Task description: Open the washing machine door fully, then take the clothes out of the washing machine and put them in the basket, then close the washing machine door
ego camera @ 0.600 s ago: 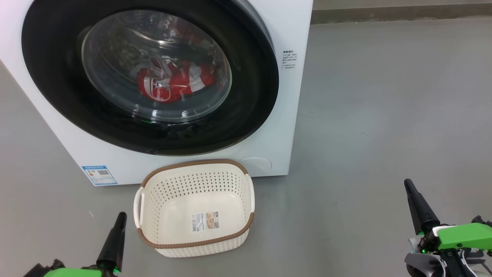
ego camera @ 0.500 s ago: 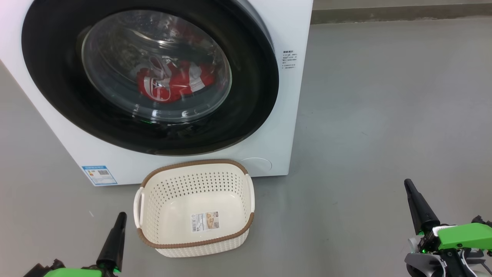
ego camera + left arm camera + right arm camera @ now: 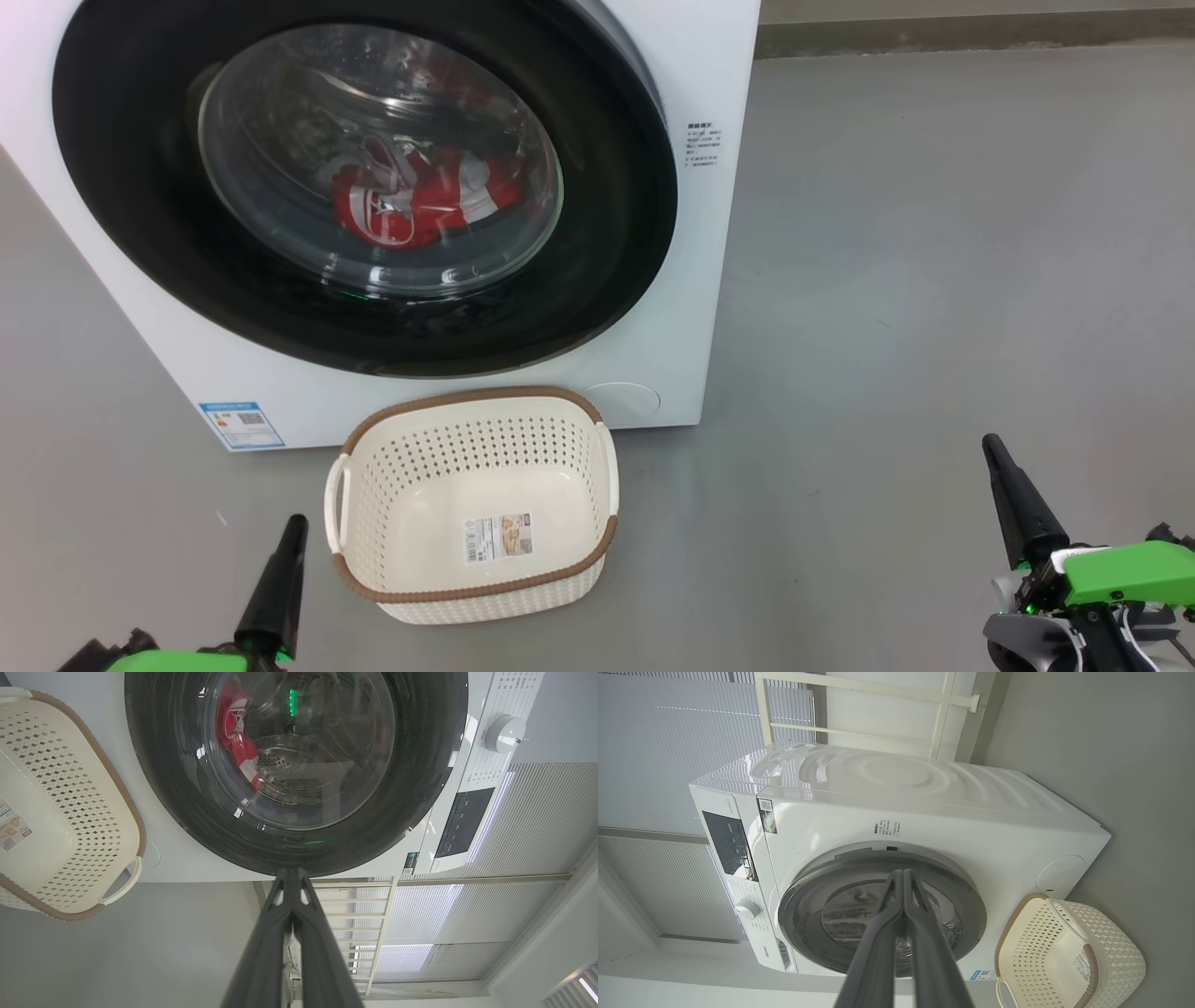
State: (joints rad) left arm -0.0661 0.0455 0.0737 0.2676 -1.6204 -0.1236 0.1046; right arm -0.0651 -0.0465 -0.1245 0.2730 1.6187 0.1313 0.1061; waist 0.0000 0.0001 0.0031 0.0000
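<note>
Nothing's moved; left gripper (image 3: 295, 525), right gripper (image 3: 991, 446): fingers pressed together. You may slip on glossy washing machine door (image 3: 131, 187); basket (image 3: 471, 394) sits close.

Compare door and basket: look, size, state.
Door is round, glossy black with a glass window; basket is a rounded rectangle, cream with brown rim. Door is wider than basket. Door is shut with clothes behind it; basket is open-topped, holding just a label. Shared: curved outlines.

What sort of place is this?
Likely a laundry area: a white front-loading washing machine with red clothes inside, a plastic basket before it, bare grey floor.
</note>
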